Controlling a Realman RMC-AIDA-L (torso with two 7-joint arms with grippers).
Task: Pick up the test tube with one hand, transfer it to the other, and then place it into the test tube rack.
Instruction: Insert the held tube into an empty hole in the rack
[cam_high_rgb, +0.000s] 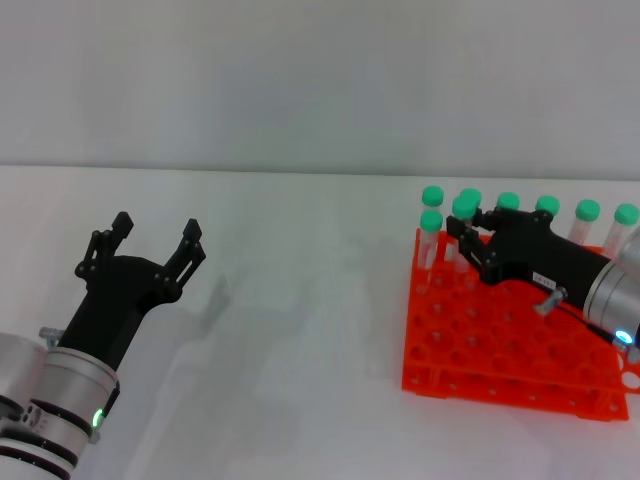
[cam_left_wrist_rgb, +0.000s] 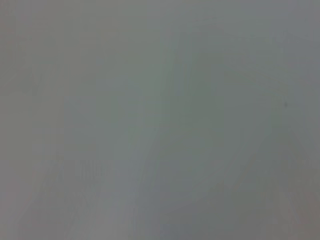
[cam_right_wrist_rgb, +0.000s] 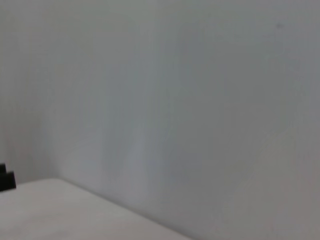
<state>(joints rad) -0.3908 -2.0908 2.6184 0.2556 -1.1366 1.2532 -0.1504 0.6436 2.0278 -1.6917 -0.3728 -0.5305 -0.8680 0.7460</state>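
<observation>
Over the orange-red rack, the right tool is clenching a slim clear green-capped tube.
Glossy round caps are lining its far row; the left tool is hovering released above the matte white bench.

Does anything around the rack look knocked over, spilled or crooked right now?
Nothing stands out. The orange test tube rack sits flat, its green-capped tubes upright along the far rows. The right hand is among them; the left hand hangs open, away.
</observation>
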